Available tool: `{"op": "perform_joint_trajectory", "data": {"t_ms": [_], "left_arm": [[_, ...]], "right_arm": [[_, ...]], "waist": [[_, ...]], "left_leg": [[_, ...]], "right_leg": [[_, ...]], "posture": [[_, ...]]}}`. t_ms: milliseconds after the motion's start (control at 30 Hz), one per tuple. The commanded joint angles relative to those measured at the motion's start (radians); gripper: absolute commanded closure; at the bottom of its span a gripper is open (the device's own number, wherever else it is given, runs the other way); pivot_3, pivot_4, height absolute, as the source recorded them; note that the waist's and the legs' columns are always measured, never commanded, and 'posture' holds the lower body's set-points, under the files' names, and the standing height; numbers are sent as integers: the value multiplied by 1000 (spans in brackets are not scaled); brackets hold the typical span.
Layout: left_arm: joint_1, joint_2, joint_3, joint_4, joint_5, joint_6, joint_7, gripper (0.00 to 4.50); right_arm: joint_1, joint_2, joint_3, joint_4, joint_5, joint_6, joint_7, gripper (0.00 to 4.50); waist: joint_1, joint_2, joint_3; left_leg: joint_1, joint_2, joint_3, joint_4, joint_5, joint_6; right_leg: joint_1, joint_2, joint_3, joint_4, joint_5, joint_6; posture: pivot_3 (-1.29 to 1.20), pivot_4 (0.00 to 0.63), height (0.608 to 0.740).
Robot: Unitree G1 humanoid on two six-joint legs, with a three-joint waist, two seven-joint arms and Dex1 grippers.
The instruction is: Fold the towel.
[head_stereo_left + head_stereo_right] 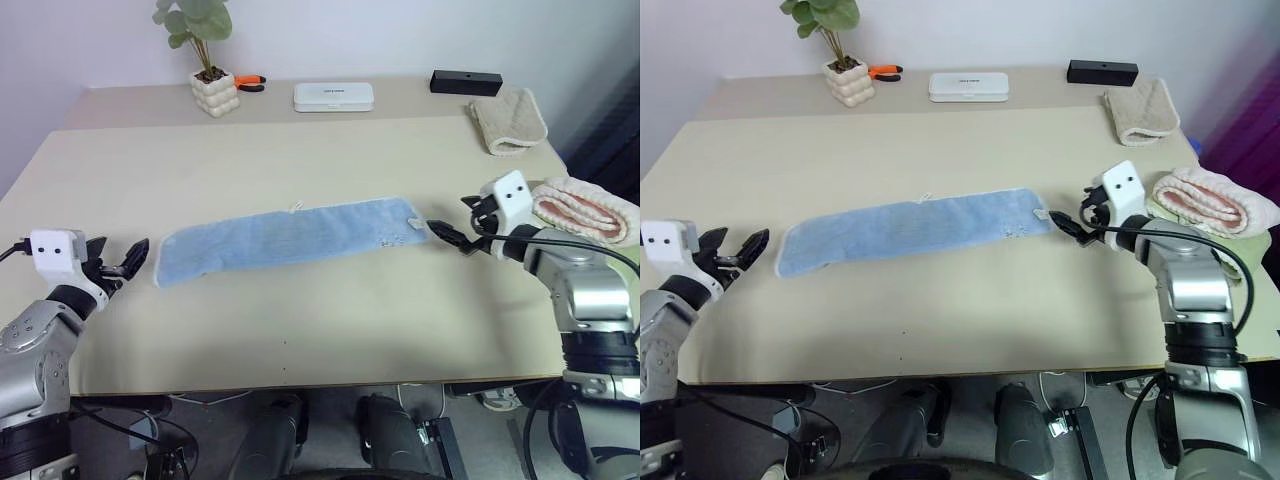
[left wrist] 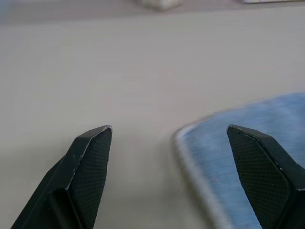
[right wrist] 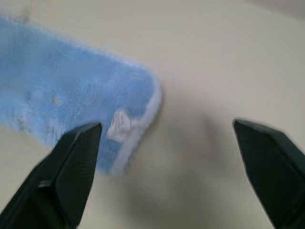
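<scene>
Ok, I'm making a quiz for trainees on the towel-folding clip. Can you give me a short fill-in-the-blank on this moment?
1. The light blue towel lies in a long strip on the ____.
2. The left gripper and the right gripper both have their fingers ____.
3. The potted plant stands beside orange-handled ____.
4. The beige folded towel lies near the table's far ____ corner.

Missing words: table; open; pliers; right

Light blue towel (image 1: 285,237), long folded strip, flat on table (image 1: 300,330)
</scene>
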Motion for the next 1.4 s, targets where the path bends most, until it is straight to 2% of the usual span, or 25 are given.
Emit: {"op": "perform_joint_trajectory", "data": {"t_ms": [33, 133, 233, 333, 500, 633, 667, 733, 867, 933, 967, 1067, 1133, 1333, 1400], "left_arm": [[42, 9, -166, -196, 40, -80, -98, 548], [57, -12, -278, -275, 50, -102, -137, 548], [49, -31, -384, -310, 65, -111, -165, 548], [34, -56, -419, -322, 40, -95, -169, 548], [47, -59, -434, -335, 32, -91, -193, 548], [79, -48, -427, -365, 11, -80, -210, 548], [87, -51, -424, -376, -1, -72, -209, 548], [101, -53, -424, -396, -15, -60, -208, 548], [120, -61, -440, -411, -5, -59, -196, 548], [127, -67, -450, -422, -7, -53, -188, 548], [127, -69, -455, -425, -7, -51, -185, 548], [128, -71, -466, -427, -3, -51, -179, 548], [113, -71, -472, -439, -9, -30, -167, 548], [53, -74, -490, -413, -11, 6, -161, 548], [33, -74, -491, -388, -8, 7, -165, 548]], "right_arm": [[84, 88, -112, -222, 166, 288, -94, 37], [125, 173, -169, -323, 237, 453, -182, 37], [111, 313, -226, -372, 288, 595, -297, 37], [46, 447, -289, -347, 284, 666, -419, 37], [-97, 617, -413, -193, 254, 651, -600, 37], [-201, 678, -536, -45, 259, 568, -729, 37], [-223, 685, -563, -12, 267, 547, -756, 279], [-248, 687, -582, 30, 275, 505, -791, 905], [-268, 685, -590, 68, 314, 460, -829, 2905], [-266, 678, -583, 63, 334, 450, -837, 4103], [-264, 674, -581, 56, 344, 447, -844, 4463], [-252, 652, -578, 23, 372, 445, -858, 4463], [-219, 595, -558, -39, 389, 468, -834, 4463], [-89, 371, -503, -205, 429, 537, -738, 4463], [-65, 302, -417, -250, 420, 519, -679, 4463]], "waist": [[2, -1, -2], [3, 0, -2], [-4, 1, -3], [-6, 3, -4], [-3, 3, -4], [-7, 3, -5], [-7, 3, -6], [-6, 3, -6], [-5, 3, -6], [-5, 4, -6], [-6, 3, -7], [-4, 4, -6], [0, 4, -6], [1, 5, -6], [-10, 6, -6]], "left_leg": [[0, 0, 0, 0, 0, 0], [0, 0, 0, -1, -1, 1], [0, 0, 1, 0, -1, 1], [1, 1, 1, -1, -1, 1], [1, 1, 1, -1, 0, 1], [3, 1, 1, -1, 0, 1], [4, 1, 1, -1, 0, 1], [7, 1, 1, -1, 0, 1], [8, 1, 1, -2, -1, 1], [8, 1, 1, -2, -1, 1], [8, 1, 1, -2, -1, 1], [9, 1, 1, -3, -1, 1], [9, 1, 1, -3, -1, 1], [7, 0, 1, -3, -1, 2], [6, 1, 1, -3, -1, 2]], "right_leg": [[0, 0, 0, 0, 0, 0], [1, -1, 0, -2, 0, 0], [0, 0, 1, -1, 1, -1], [0, 1, 1, -1, 1, -1], [0, 1, 1, -1, 1, -1], [1, 1, 1, -1, 1, -1], [2, 1, 1, -1, 1, -1], [4, 1, 1, -2, 1, -1], [5, 1, 1, -3, 0, -2], [7, 1, 1, -2, 0, -2], [7, 1, 1, -2, 0, -2], [7, 1, 1, -2, 0, -2], [7, 1, 1, -3, 0, -2], [7, 0, 1, -5, 0, -2], [6, 0, 1, -4, 0, -2]], "posture": [[0, 150, 740], [0, 150, 740], [0, 150, 740], [0, 150, 740], [0, 150, 740], [0, 150, 740], [0, 150, 740], [0, 150, 740], [0, 150, 740], [0, 150, 740], [0, 150, 740], [0, 150, 740], [0, 150, 740], [0, 150, 740], [0, 150, 740]]}}
